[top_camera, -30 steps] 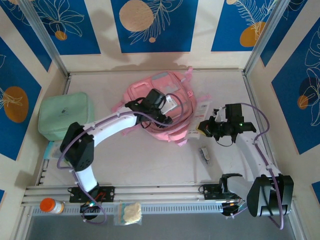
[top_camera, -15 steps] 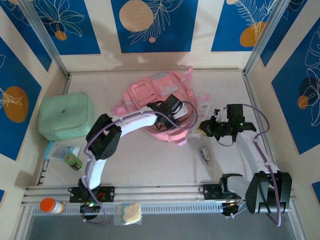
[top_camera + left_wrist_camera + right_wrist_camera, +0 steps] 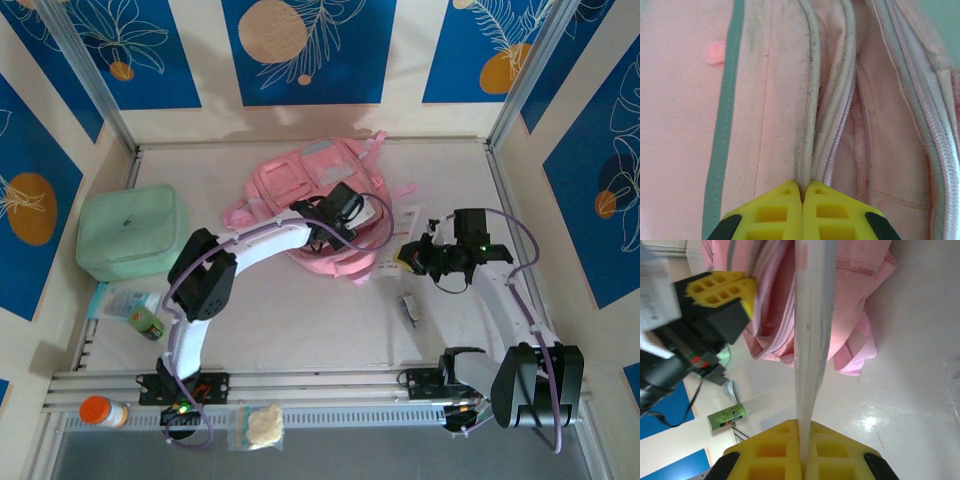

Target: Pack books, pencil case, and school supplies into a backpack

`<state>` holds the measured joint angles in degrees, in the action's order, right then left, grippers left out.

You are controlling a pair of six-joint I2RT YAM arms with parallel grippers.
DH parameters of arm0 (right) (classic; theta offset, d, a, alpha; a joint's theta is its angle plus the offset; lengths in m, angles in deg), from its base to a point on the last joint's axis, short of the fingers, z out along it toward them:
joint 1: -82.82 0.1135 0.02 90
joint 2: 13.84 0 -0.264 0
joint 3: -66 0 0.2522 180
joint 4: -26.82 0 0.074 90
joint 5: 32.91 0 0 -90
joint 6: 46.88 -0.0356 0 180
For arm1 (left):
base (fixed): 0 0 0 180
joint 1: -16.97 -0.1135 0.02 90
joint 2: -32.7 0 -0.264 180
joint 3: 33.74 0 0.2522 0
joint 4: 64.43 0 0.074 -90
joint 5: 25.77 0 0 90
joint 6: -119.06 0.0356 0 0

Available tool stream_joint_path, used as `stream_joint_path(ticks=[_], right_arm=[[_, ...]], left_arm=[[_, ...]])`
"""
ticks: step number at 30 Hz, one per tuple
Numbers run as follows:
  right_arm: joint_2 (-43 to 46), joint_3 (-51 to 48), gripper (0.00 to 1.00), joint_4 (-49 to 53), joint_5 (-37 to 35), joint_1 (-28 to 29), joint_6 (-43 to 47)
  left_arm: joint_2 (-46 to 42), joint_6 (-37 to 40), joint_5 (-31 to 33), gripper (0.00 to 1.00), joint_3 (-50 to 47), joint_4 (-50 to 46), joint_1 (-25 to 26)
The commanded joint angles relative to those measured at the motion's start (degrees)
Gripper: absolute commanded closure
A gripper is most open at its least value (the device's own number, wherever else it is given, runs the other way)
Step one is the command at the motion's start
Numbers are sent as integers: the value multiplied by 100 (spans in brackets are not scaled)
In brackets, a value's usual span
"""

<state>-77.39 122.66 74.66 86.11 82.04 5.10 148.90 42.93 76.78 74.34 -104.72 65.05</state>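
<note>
You get no readable text here. Green bottle (image 3: 727, 416): printed label, lettering too small to make out. White tags (image 3: 406, 218) beside backpack (image 3: 290, 180): dark print, illegible. Mint case (image 3: 130, 235): small mark on lid, unreadable.

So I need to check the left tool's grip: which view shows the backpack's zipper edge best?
Left wrist: the zipper edge runs close up into the shut left tool. Top view shows the whole backpack, arm over that edge. Right wrist shows pink folds sidelong beside the pale sheet the right tool holds.
</note>
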Motion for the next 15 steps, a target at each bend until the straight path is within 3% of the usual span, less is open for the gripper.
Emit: stream_joint_path(ticks=[1,10,15], right_arm=[[140,213,100,204,284,-19,165],[147,130,100,-24,415,169,-242],[-255,266,100,-1300,471,1095,-959]], left_arm=[[-745,-359,251,100,45,-9,-92],[-1239,-1105,89,100,438,-573,-88],[-1420,-1671,-83,100,708,-748,-88]])
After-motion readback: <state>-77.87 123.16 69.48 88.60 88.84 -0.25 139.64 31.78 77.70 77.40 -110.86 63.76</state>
